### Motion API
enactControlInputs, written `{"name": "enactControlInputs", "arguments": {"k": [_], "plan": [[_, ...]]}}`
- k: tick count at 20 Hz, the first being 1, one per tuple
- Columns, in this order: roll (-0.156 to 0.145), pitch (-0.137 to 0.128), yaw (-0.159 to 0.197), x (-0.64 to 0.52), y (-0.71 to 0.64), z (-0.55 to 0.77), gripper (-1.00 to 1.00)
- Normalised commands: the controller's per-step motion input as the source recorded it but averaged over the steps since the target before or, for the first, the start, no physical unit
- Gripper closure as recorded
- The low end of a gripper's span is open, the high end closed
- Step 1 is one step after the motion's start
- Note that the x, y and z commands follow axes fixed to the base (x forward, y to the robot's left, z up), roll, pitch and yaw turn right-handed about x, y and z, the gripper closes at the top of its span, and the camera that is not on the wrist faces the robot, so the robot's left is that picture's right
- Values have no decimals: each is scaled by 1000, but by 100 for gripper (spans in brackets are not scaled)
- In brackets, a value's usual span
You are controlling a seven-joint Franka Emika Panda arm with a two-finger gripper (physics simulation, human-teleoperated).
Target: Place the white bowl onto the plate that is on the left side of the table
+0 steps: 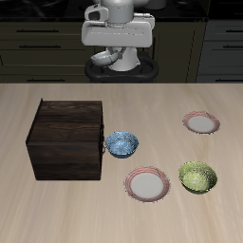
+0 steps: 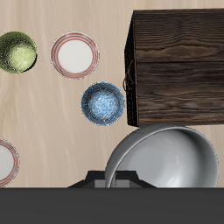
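Exterior: high, frontal, wide. Wrist: downward, sharing box point(image 1: 66, 140).

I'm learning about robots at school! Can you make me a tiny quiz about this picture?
1. How many bowls are there, counting the white bowl held up by the gripper?
2. True or false: the green bowl sits on a plate.
3. What is closest to the dark box? A) blue bowl B) green bowl C) plate farthest back
Key: 1) three; 2) false; 3) A
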Motion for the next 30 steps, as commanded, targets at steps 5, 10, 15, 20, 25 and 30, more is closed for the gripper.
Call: {"name": "enactControlInputs", "arguments": {"k": [5, 10, 15, 20, 25, 30], "plan": [[-15, -28, 40, -213, 176, 10, 100], [1, 26, -23, -154, 138, -48, 100], [7, -10, -7, -165, 156, -16, 100], [-9, -11, -24, -207, 277, 11, 100], [27, 0, -30, -195, 447, -100, 100], [16, 13, -18, -115, 298, -146, 100]]}}
